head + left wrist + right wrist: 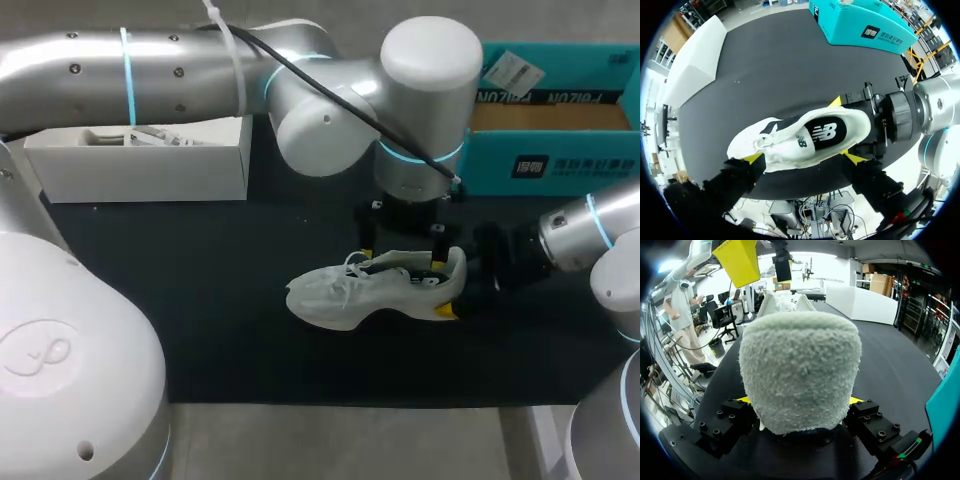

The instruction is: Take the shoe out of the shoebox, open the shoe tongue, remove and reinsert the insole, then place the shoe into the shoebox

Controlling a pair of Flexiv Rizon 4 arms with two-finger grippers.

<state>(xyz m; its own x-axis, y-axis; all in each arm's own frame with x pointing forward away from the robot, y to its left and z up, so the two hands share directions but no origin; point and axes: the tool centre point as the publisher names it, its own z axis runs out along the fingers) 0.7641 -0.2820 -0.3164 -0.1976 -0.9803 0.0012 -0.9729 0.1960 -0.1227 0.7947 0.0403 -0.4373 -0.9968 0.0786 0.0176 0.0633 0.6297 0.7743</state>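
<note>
A flat, matte black bench (pixel 250 340) spans the head view (a pale grey band (pixel 350 440) borders it along the bottom).

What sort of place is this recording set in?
Probably a robot lab workbench: two silver robot arms reach over a dark table that holds a white shoe and a teal shoebox.

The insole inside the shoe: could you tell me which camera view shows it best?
The left wrist view: it looks straight down into the shoe, showing the dark insole. The head view gives only a dark sliver; the right wrist view shows just the fuzzy heel, hiding it.
</note>
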